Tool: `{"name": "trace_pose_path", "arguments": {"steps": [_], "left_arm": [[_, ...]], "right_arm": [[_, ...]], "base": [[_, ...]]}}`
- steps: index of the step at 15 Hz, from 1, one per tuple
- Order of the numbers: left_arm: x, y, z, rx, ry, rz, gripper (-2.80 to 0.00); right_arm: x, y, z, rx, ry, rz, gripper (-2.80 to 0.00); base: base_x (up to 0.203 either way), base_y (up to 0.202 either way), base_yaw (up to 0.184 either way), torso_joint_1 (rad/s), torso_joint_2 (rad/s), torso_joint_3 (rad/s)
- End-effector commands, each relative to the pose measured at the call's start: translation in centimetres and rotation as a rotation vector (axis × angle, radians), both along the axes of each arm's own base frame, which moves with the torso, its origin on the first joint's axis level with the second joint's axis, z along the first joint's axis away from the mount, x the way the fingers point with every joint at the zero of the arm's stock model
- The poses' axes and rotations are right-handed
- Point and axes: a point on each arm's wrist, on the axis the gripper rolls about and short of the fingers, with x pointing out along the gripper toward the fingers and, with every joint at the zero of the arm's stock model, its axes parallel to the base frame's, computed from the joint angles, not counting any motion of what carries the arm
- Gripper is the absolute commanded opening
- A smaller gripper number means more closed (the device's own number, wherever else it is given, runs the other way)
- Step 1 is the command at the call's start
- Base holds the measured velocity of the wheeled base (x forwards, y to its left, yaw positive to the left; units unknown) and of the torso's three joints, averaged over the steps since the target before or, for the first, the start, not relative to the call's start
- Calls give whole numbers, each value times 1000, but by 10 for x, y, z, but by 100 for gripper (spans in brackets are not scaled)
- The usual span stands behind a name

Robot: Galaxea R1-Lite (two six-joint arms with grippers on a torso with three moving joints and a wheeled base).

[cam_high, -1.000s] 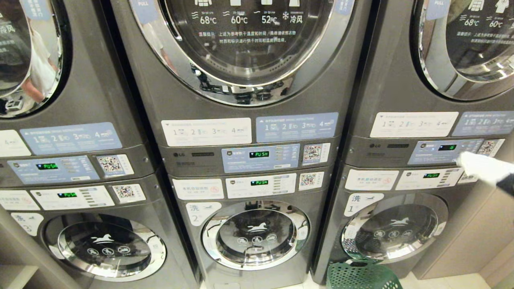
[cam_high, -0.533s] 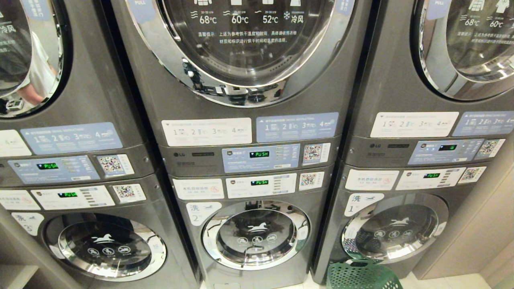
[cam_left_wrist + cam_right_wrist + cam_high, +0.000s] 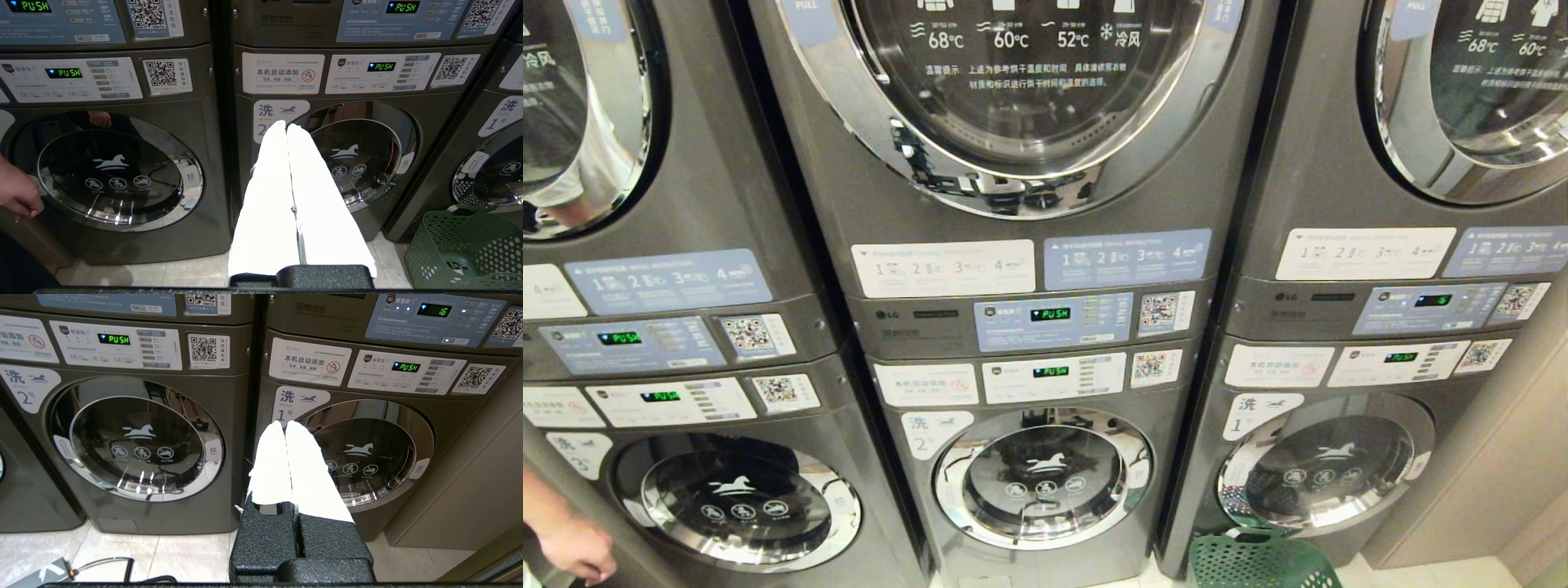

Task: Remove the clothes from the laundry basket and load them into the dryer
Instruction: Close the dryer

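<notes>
Head view: stacked grey machines (image 3: 1029,327), tiled floor (image 3: 184,555); both pincers closed, empty.

You are facing closed washer and dryer doors (image 3: 1021,82) blocking every drum. The laundry basket (image 3: 1254,562) is sitting against the right washer (image 3: 1327,474), and a person's hand (image 3: 576,549) is crowding the lower left.

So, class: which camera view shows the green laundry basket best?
The left wrist view: the laundry basket shows its rim, perforated side and inside. The head view catches only its top at the frame's bottom edge; the right wrist view misses it.
</notes>
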Motion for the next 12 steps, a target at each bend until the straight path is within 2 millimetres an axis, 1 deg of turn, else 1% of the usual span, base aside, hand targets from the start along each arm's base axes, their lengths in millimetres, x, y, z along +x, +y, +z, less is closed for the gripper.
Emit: {"name": "trace_pose_path", "arguments": {"steps": [1, 12], "left_arm": [[0, 0, 0, -1, 0, 0, -280], [0, 0, -1, 2, 1, 0, -280]], "right_arm": [[-1, 0, -1, 1, -6, 2, -280], [-1, 0, -1, -1, -6, -1, -280]], "base": [[0, 0, 0, 0, 0, 0], [0, 0, 0, 0, 0, 0]]}}
